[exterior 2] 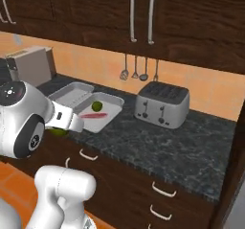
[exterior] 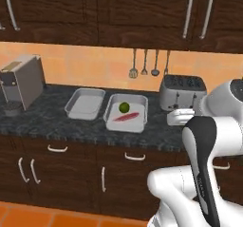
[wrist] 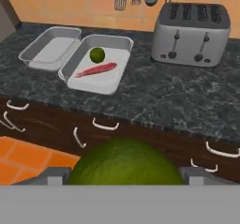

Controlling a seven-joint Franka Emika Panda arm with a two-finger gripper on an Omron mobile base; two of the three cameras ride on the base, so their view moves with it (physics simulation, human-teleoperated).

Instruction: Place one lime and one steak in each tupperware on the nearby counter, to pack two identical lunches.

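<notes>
Two tupperware trays stand side by side on the counter (exterior: 52,121). The left tupperware (exterior: 85,105) is bare inside. The right tupperware (exterior: 118,125) holds a lime (exterior: 124,107) and a steak (exterior: 126,117), also seen as lime (wrist: 97,55) and steak (wrist: 96,70) in the hand view. My gripper (wrist: 124,176) is shut on a second lime (wrist: 124,162), which bulges between the fingertips (wrist: 51,175). It hangs in front of the counter's drawers, near side of the trays. In the right base view a sliver of that held lime (exterior 2: 58,131) peeks under my hand.
A silver toaster (exterior: 182,93) stands right of the trays. At the counter's left end is a grey coffee machine (exterior: 21,81). Utensils (exterior: 144,64) hang on the orange wall. Dark cabinets run above, and drawers with silver handles (wrist: 105,124) below.
</notes>
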